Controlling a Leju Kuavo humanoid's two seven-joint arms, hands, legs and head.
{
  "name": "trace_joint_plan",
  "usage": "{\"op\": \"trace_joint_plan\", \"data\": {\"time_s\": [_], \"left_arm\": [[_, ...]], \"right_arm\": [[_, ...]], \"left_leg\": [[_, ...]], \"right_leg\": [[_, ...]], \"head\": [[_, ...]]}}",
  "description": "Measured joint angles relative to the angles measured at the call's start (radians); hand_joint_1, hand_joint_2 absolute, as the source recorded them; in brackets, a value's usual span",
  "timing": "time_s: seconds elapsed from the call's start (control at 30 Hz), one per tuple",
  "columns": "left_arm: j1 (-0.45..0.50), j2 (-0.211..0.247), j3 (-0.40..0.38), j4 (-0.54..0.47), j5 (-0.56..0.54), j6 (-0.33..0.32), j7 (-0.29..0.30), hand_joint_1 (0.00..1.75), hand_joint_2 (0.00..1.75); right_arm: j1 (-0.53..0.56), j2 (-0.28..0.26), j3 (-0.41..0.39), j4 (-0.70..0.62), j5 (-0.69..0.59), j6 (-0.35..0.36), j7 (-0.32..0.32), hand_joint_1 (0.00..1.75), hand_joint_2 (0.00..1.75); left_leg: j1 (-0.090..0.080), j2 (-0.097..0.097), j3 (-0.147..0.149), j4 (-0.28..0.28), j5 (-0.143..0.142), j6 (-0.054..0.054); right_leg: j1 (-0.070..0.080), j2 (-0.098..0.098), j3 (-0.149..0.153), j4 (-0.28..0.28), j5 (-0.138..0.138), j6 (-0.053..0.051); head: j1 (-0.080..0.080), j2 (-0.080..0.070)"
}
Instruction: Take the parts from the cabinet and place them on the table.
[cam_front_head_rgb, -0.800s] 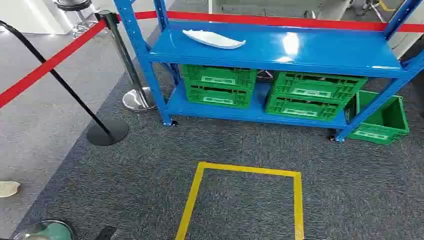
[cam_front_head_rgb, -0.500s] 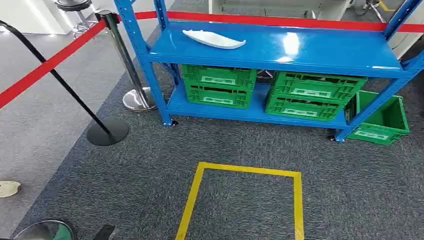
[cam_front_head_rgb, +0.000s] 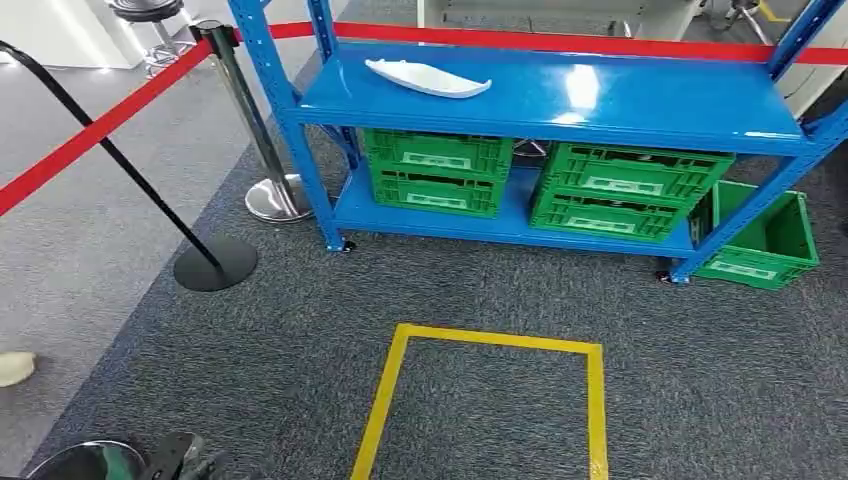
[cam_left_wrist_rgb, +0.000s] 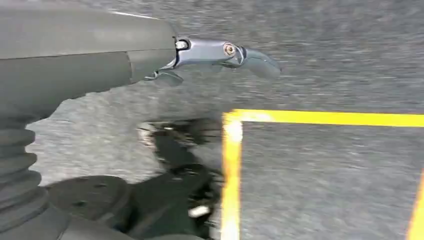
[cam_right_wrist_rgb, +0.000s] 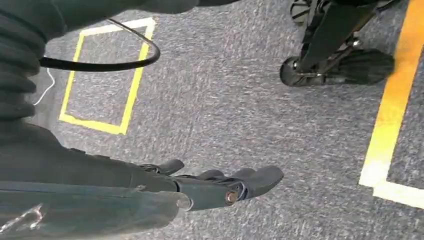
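A white curved part lies on the upper shelf of the blue cabinet, towards its left end, a few steps ahead of me. My left hand hangs over the grey carpet with its fingers stretched out and nothing in it; its dark tip shows at the bottom left of the head view. My right hand also hangs above the carpet, fingers straight and holding nothing. Both hands are far from the cabinet.
Green crates fill the lower shelf, and another green crate stands on the floor at the right. A yellow taped square marks the carpet before the cabinet. Red rope barriers on stanchions run along the left.
The camera stayed still, so the yellow square sits in the same place. My left hand's tip moved left at the bottom edge. A pale thing at the left edge slid further out.
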Motion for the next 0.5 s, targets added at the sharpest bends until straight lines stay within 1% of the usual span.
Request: {"op": "trace_joint_plan", "data": {"time_s": [0.03,0.07,0.13,0.2,0.23,0.33,0.4,0.43,0.5], "left_arm": [[-0.003,-0.004,0.013,-0.013,0.0,-0.013,-0.012,0.0,0.0],[-0.006,-0.012,0.025,-0.03,0.0,-0.029,-0.025,0.0,0.0],[-0.009,-0.018,0.035,-0.056,0.006,-0.047,-0.04,0.0,0.0],[-0.008,-0.02,0.034,-0.075,0.01,-0.052,-0.042,0.0,0.0],[-0.005,-0.023,0.034,-0.103,0.017,-0.056,-0.05,0.0,0.0],[-0.013,-0.025,0.032,-0.174,0.039,-0.065,-0.073,0.0,0.0],[-0.021,-0.025,0.021,-0.243,0.056,-0.074,-0.093,0.0,0.0],[-0.025,-0.022,0.013,-0.277,0.063,-0.075,-0.103,0.0,0.0],[-0.034,-0.022,-0.004,-0.338,0.076,-0.079,-0.118,0.0,0.0]], "right_arm": [[-0.002,0.002,-0.014,0.003,0.018,0.002,0.003,0.0,1.75],[-0.005,0.003,-0.029,0.006,0.037,0.003,0.005,0.0,0.0],[-0.008,0.005,-0.046,0.01,0.061,0.003,0.005,0.0,0.0],[-0.009,0.005,-0.051,0.011,0.072,0.004,0.005,0.0,0.0],[-0.011,0.006,-0.062,0.014,0.082,0.006,0.005,0.0,1.75],[-0.017,0.007,-0.087,0.02,0.117,0.012,0.002,0.0,1.75],[-0.022,0.008,-0.11,0.025,0.149,0.019,0.0,0.0,1.75],[-0.024,0.014,-0.12,0.028,0.163,0.024,-0.002,0.0,1.75],[-0.031,0.018,-0.141,0.034,0.188,0.028,-0.005,0.0,1.75]], "left_leg": [[0.0,0.0,0.0,0.0,0.0,0.0],[0.0,0.0,0.0,0.0,0.0,0.0],[0.0,0.0,0.0,0.0,0.0,0.0],[0.0,0.001,0.0,0.0,0.0,0.0],[0.0,0.001,-0.001,0.0,0.001,0.001],[0.0,0.001,-0.001,0.0,0.002,0.001],[-0.001,0.001,-0.001,0.001,0.001,0.001],[-0.003,0.001,-0.003,0.008,-0.001,0.011],[-0.005,0.001,-0.005,0.008,-0.001,0.016]], "right_leg": [[0.0,0.0,0.0,0.0,0.0,0.0],[0.0,0.0,0.0,0.0,0.0,0.0],[0.0,0.0,0.003,0.0,0.0,0.0],[0.0,0.001,0.002,0.0,0.001,0.0],[0.0,0.001,0.001,0.0,0.001,0.001],[0.0,0.001,0.001,0.0,0.001,0.001],[-0.001,0.001,0.001,-0.001,0.002,0.001],[-0.005,0.001,0.002,-0.003,0.004,0.006],[-0.007,0.001,0.002,-0.004,0.006,0.01]], "head": [[0.0,0.0],[0.0,0.0],[0.0,0.0],[0.0,0.0],[0.0,0.0],[0.0,0.0],[0.0,0.0],[0.0,0.0],[0.0,0.0]]}}
